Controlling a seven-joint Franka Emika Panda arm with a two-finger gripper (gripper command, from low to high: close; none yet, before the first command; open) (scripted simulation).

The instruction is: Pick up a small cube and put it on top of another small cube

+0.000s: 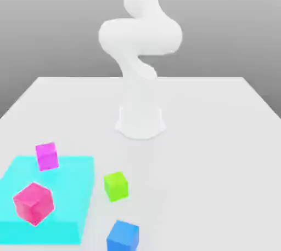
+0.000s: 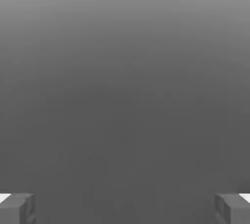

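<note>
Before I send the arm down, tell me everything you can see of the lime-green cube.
The lime-green cube is small, plain and matte-looking, with no markings; its top face looks lighter than its sides. It sits flat on the white table, slightly turned so two side faces show. It stands free: just off the exterior view's right edge of the cyan mat, with the blue cube nearer the camera and apart from it. Nothing touches it but the table.

Small magenta cube at far edge of flat cyan slab — larger pink cube on it, tilted; white table beneath.
</note>
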